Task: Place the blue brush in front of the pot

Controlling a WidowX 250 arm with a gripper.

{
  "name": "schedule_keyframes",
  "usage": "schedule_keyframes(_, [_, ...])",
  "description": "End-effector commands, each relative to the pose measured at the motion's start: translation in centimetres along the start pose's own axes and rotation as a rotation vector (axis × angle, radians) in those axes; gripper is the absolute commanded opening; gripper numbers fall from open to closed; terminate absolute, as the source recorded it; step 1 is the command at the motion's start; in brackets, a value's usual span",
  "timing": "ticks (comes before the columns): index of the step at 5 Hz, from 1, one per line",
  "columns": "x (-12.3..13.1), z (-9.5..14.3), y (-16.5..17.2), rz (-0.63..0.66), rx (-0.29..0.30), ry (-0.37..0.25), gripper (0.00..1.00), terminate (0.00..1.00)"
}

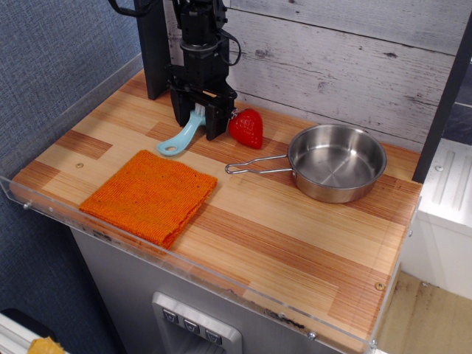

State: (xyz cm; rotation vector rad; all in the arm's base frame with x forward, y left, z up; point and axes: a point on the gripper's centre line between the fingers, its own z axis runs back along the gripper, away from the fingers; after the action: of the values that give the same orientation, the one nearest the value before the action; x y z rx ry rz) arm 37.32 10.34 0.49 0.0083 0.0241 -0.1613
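The blue brush (182, 138) lies on the wooden counter at the back left, its handle with the oval hole pointing to the front left. My gripper (198, 122) is lowered over its bristle end, with one finger (180, 114) on each side. The jaws stand apart, and I cannot tell if they touch the brush. The steel pot (337, 161) sits to the right, its wire handle (254, 165) pointing left towards the brush.
A red toy strawberry (246, 127) sits just right of the gripper, close to the right finger. A folded orange cloth (150, 195) lies at the front left. A clear rim (184, 269) runs along the counter's front edge. A plank wall stands behind.
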Motion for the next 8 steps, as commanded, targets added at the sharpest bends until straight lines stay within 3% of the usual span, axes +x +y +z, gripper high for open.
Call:
schedule_keyframes(1, [-2.8, 6.7, 1.2, 0.276, 0.017, -0.121, 0.00, 0.00])
schedule_keyframes(2, [-3.1, 10.0, 0.6, 0.326, 0.051, -0.185, 0.00, 0.00])
schedule_keyframes(3, [-2.4, 11.9, -1.6, 0.290, 0.037, -0.248, 0.00, 0.00])
schedule_keyframes(4, [-1.8, 12.7, -6.4, 0.205, 0.012, -0.269, 0.00, 0.00])
schedule_keyframes(5, [-2.5, 12.8, -11.4, 0.136, -0.043, -0.252, 0.00, 0.00])
schedule_keyframes(6, [-5.1, 12.3, -14.0, 0.169, -0.029, -0.226, 0.00, 0.00])
schedule_keyframes(7, [-7.2, 10.8, -13.3, 0.277, -0.007, -0.205, 0.00, 0.00])
schedule_keyframes(8, [-8.0, 8.9, -12.3, 0.401, 0.016, -0.227, 0.00, 0.00])
